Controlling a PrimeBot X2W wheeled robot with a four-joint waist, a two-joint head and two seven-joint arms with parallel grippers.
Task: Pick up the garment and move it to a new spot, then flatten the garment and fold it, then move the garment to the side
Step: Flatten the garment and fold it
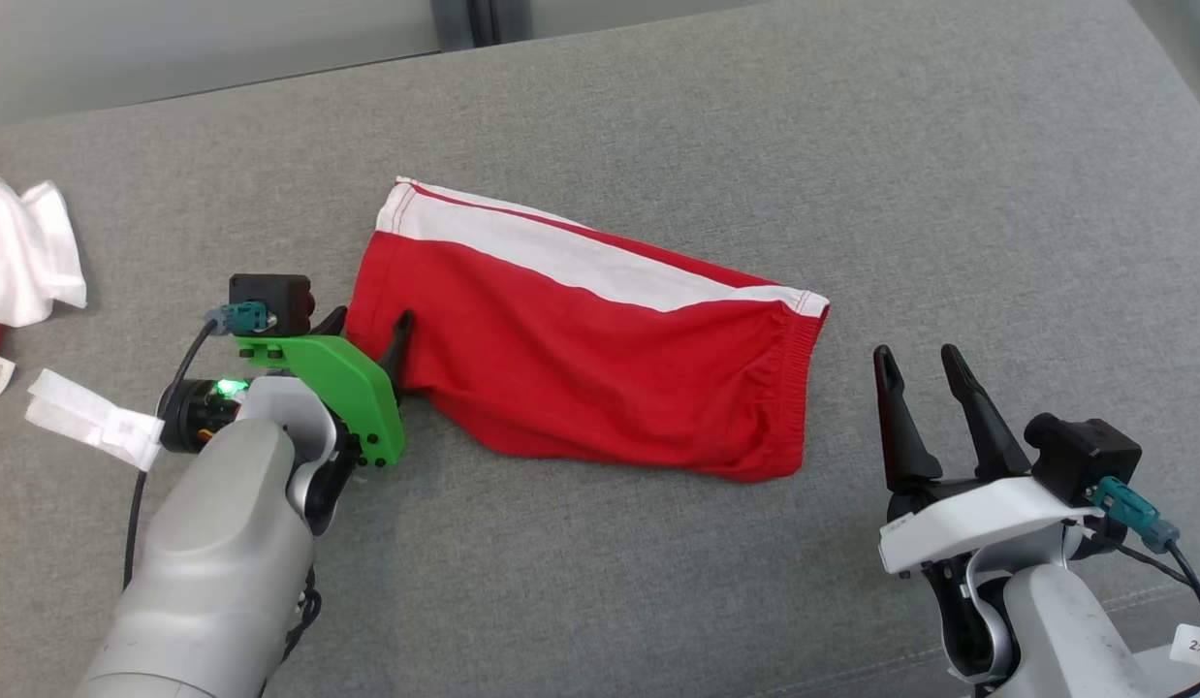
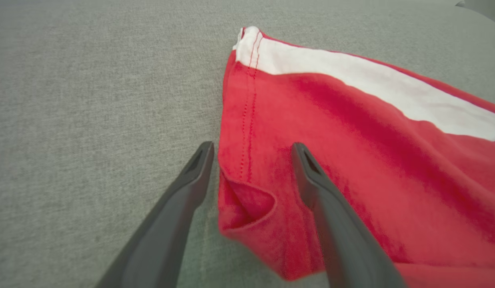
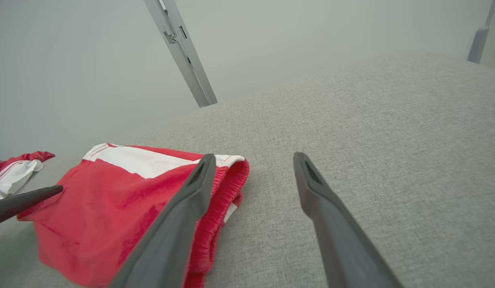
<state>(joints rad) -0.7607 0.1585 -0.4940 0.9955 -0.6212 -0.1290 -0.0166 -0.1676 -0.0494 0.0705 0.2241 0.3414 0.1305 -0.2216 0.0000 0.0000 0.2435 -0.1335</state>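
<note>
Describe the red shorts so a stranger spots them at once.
On the grey surface, look at the middle, between the left gripper and right gripper. The shorts lie spread there, red with a white band along the far edge. The cloth at the left edge is crumpled and mostly white.

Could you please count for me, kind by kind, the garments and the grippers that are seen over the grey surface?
Garments: 2, red shorts and a white-and-red heap.
Grippers: 2, left gripper and right gripper.
Total: 4.
</note>
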